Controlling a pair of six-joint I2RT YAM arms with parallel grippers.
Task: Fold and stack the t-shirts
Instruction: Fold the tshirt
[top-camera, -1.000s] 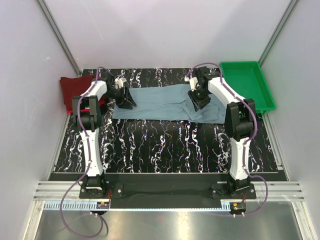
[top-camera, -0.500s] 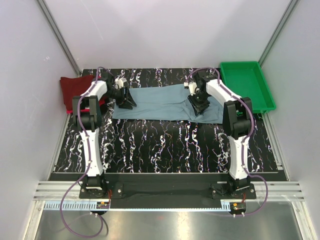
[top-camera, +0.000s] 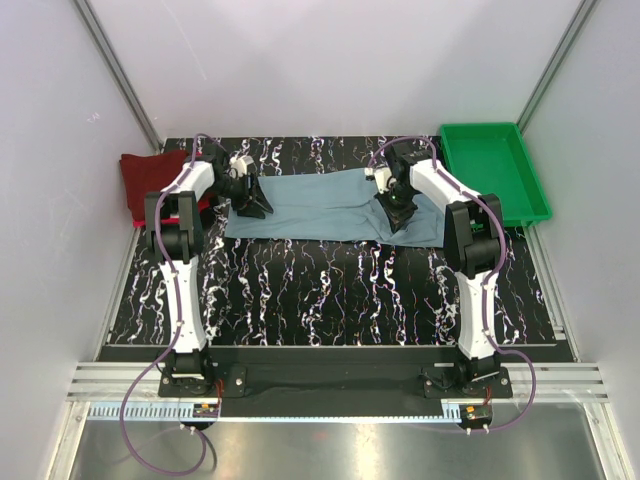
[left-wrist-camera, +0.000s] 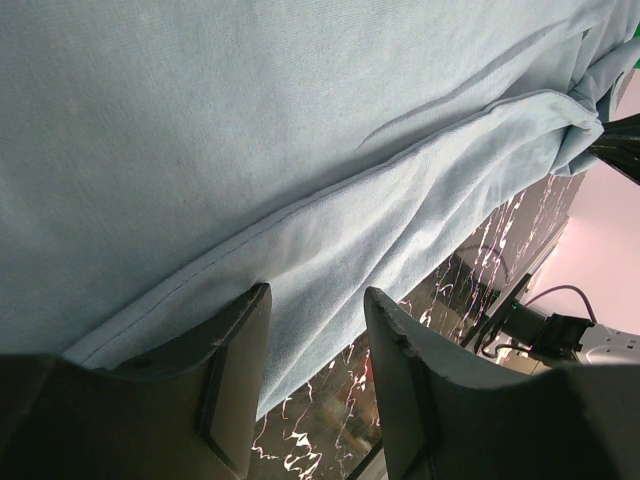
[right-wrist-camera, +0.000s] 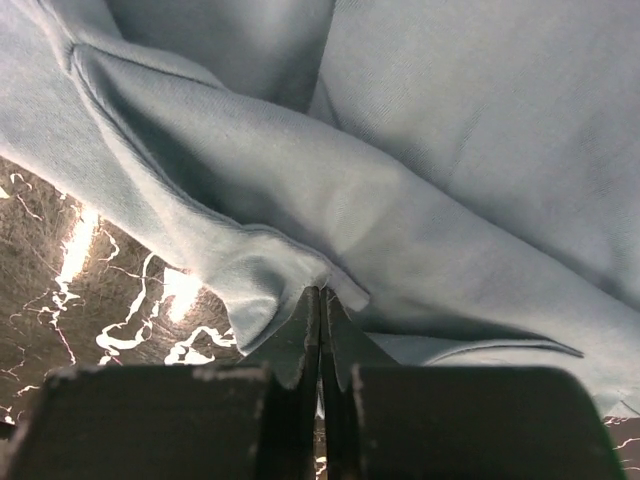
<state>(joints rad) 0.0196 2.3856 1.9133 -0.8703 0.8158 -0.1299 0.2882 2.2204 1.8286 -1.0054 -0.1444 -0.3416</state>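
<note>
Right gripper (right-wrist-camera: 320, 300) has snapped closed, pinching a fold of the grey-blue t-shirt (top-camera: 320, 205) spread across the far table (top-camera: 330, 290). Left gripper (left-wrist-camera: 315, 300) straddles the opposite hem, jaws apart, seemingly for a paired lift.

Grey-blue t-shirt (top-camera: 320, 205) lies spread and wrinkled; maroon shirt (top-camera: 148, 180) (folded) far left.

so the grey-blue t-shirt (top-camera: 320, 205) is soft matt knit cloth, counter (top-camera: 330, 290) is glossy black with white marbling, green tray (top-camera: 492, 160) smooth plastic, left claw (left-wrist-camera: 317, 295) matt black plastic
</note>
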